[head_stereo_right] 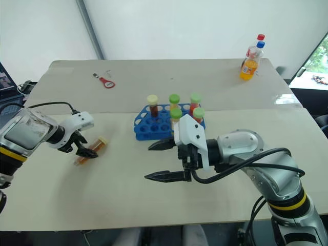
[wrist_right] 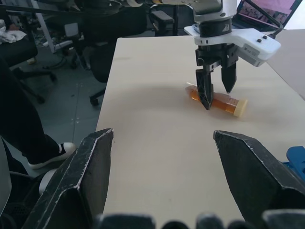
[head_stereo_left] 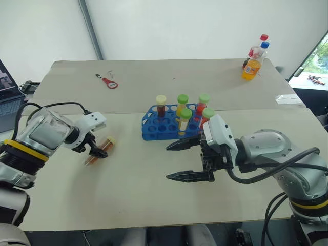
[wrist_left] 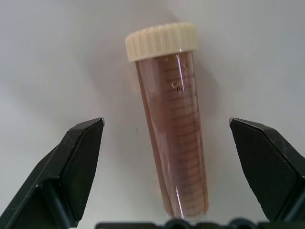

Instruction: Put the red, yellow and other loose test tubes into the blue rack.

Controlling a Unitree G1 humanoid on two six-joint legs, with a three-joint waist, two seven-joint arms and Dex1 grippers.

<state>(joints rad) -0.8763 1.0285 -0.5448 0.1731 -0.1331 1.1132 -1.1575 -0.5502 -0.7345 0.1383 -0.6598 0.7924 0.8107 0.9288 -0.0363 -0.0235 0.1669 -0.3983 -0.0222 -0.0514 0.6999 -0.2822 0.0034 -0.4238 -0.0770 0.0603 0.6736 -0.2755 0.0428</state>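
Observation:
One loose test tube [head_stereo_left: 106, 144], amber-brown with a cream cap, lies flat on the table at the left. My left gripper [head_stereo_left: 96, 152] points down over it, open, a finger on each side of the tube [wrist_left: 171, 133] and not touching it. The right wrist view also shows the left gripper [wrist_right: 218, 98] straddling this tube [wrist_right: 238, 106]. The blue rack [head_stereo_left: 151, 130] stands mid-table with several capped tubes upright in it, most green-capped and one cream-capped. My right gripper [head_stereo_left: 169, 162] hovers in front of the rack, open and empty, pointing left.
An orange soda bottle [head_stereo_left: 251, 66] with a blue cap and a red-capped bottle [head_stereo_left: 255, 50] stand at the far right. A red-handled tool [head_stereo_left: 109, 82] lies at the far left. A laptop [head_stereo_left: 7, 97] sits off the table's left edge. Office chairs are beyond that edge, and a person's leg [wrist_right: 28, 129] is beyond the near edge.

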